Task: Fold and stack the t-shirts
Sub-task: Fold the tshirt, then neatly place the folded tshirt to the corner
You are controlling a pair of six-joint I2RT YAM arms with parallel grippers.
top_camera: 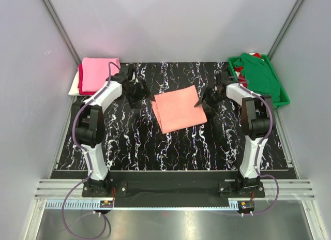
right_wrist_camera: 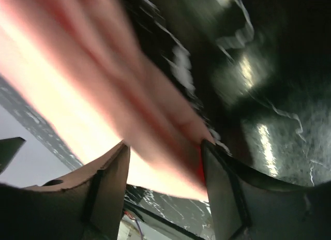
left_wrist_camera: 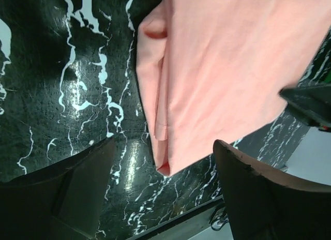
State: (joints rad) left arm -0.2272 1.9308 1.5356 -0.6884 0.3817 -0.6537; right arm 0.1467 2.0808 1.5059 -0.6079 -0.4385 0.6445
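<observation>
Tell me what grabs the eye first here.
A folded salmon-peach t-shirt lies centred on the black marbled table, flanked by the open left end effector and the open right end effector. A bright pink t-shirt tops a stack far left; a dark green shirt fills the green tray far right.

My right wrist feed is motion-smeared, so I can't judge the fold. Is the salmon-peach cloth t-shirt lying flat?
Observer: Yes. In the top view the salmon-peach cloth t-shirt lies as a flat folded rectangle, slightly skewed, in the middle of the black marbled table.
Operator: Is the left tool gripping it?
Observer: No. The left wrist view shows the left tool open, its fingers on either side of the shirt's corner.
Operator: Where is the stack?
Observer: At the table's far left corner, with a bright pink folded t-shirt on top.
</observation>
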